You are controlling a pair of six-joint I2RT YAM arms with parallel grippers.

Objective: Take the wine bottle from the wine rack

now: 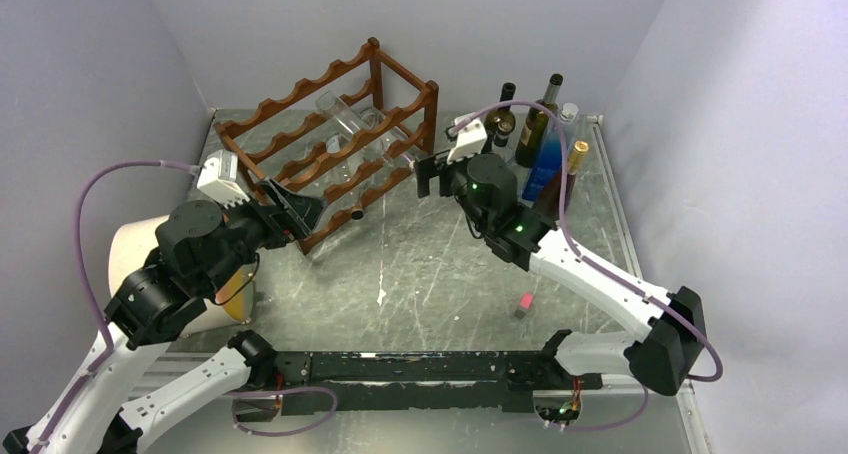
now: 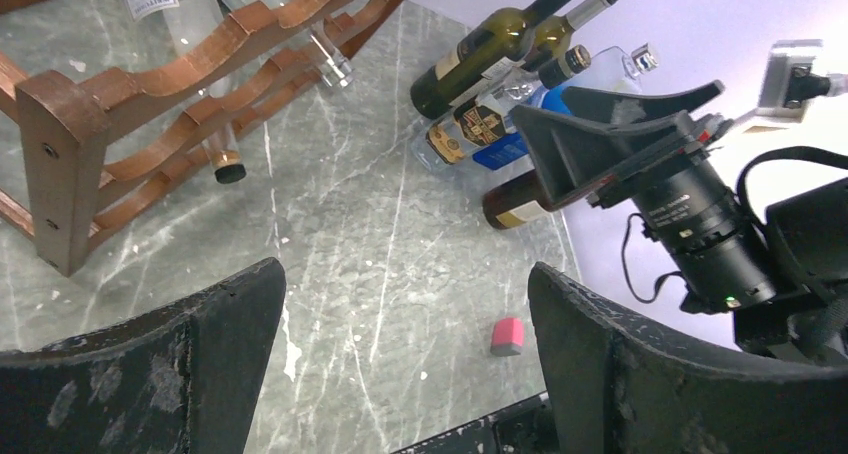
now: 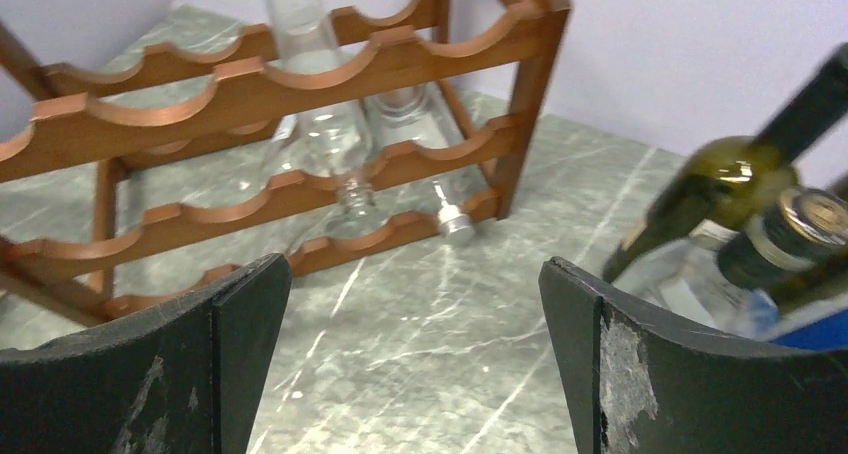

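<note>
- Left end effector [image 2: 405, 279] and right end effector [image 3: 415, 274] both gape empty.
- Clear wine bottle [image 3: 330, 144] lies in the wine rack [image 3: 470, 49], far-left of the worktop.
- Risk: glass slipping, or the right arm toppling the standing bottles [image 1: 540, 134] at the far-right corner.

Your wine rack [image 3: 240, 92] is standing upright, and it's loaded.
It's reddish-brown wood, scalloped rails on square posts. You've got clear glass bottles [image 3: 325, 139] lying tilted through its lower tiers, and a dark-capped bottle [image 2: 228, 169] poking from its lowest tier.

Grey marbled table [image 1: 420, 264] under wine rack [image 1: 330, 134], bottle cluster [image 1: 545, 144], pink block [image 1: 524, 304]
</note>
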